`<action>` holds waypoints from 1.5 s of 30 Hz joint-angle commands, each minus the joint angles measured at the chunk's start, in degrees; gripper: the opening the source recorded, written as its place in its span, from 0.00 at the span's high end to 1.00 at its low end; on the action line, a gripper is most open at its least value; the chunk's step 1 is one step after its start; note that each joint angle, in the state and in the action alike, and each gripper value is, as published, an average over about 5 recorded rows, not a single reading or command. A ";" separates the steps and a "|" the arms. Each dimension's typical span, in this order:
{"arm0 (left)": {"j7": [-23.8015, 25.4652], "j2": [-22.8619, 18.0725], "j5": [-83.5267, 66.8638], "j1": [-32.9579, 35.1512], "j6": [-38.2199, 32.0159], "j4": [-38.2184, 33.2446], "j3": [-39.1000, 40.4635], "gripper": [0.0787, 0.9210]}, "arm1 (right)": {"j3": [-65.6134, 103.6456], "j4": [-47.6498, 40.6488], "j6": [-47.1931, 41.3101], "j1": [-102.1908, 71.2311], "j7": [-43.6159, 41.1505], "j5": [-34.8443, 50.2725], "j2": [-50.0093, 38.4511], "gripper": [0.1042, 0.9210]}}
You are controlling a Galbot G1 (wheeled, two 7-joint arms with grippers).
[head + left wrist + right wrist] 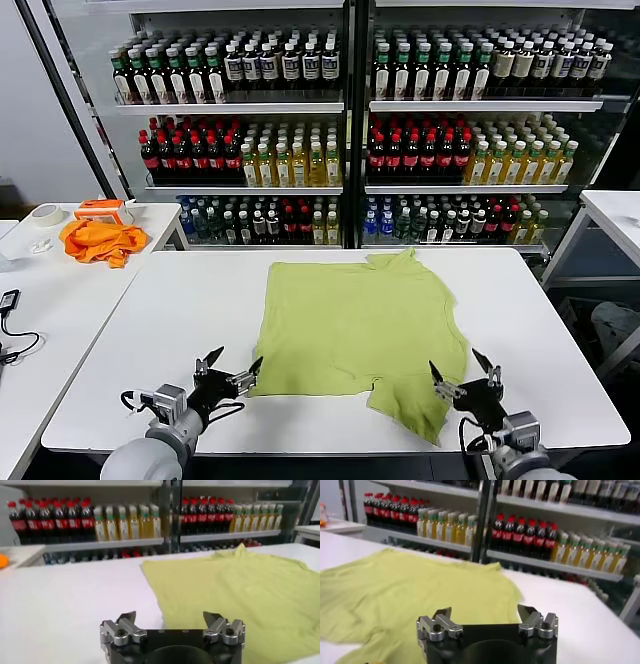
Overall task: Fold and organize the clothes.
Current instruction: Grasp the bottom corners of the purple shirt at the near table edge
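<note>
T-shirt [360, 325] flat on surface [180, 330] | soft, light, limp (likely to sag) | pinch near hem corners | left gripper [228, 372], right gripper [462, 375] both agape, empty

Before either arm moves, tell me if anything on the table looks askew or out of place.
The lime T-shirt lies spread but not square: it sits rotated on the white table, one lower corner hangs in a rumpled flap toward the near edge by the right tool, and a small fold notches its near hem. Nothing is spilled or damaged.
</note>
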 commanded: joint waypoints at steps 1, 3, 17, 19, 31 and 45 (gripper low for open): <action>-1.08 0.06 -0.27 1.64 2.41 -0.13 0.74 0.12 | -2.78 -0.46 0.57 -2.66 1.50 0.64 0.32 0.12; -1.39 0.05 -0.34 1.85 2.40 -0.15 0.91 0.12 | -3.25 -0.60 0.69 -2.63 1.85 0.68 0.48 0.12; -4.24 -0.77 -1.94 1.49 2.32 0.90 1.47 0.12 | -5.68 -1.91 0.66 -2.41 4.61 3.15 1.20 0.12; -4.43 -0.97 -2.00 1.16 2.20 1.07 1.55 0.12 | -5.80 -2.01 0.72 -2.35 4.91 3.57 1.31 0.12; -4.94 -1.73 -2.29 0.49 0.92 1.33 2.21 0.12 | -6.42 -1.83 -0.03 -2.52 6.12 6.22 1.81 0.34; -4.84 -2.13 -0.97 0.88 0.48 2.33 4.17 0.45 | -6.92 -2.23 0.31 -2.34 5.97 6.36 1.93 0.86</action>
